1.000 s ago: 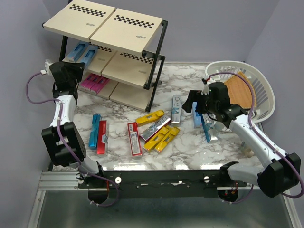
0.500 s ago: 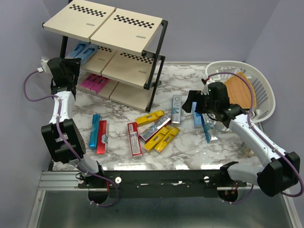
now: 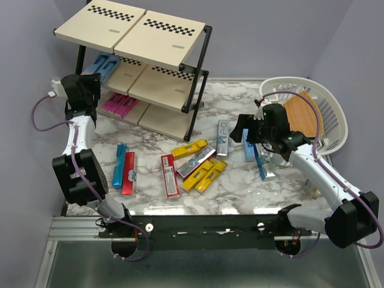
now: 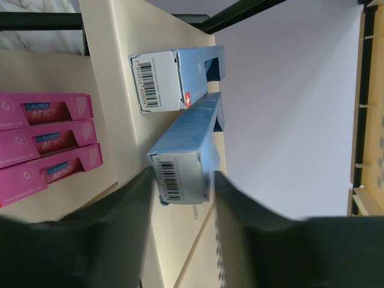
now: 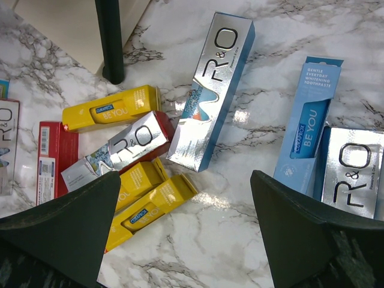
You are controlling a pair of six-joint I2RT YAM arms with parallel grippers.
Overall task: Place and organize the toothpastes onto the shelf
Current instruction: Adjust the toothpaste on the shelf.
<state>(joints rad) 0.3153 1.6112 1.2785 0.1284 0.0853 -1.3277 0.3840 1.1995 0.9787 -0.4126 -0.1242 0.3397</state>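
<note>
From above: shelf (image 3: 144, 36) only partly stocked, light blue boxes (image 3: 103, 65) on the middle tier and pink boxes (image 3: 117, 105) on the bottom board, with about a dozen toothpastes (image 3: 195, 165) lying loose on the table (image 3: 240, 192), so most of the sorting apparently left to do. At the left wrist: left hand (image 4: 183, 180) opening loosely around the near end of one light blue box (image 4: 186, 144), set on the middle board beside its twin. At the right wrist: right hand (image 5: 185, 180) spread wide, holding nothing, hovering over yellow boxes (image 5: 114, 108) and silver boxes (image 5: 213, 90).
</note>
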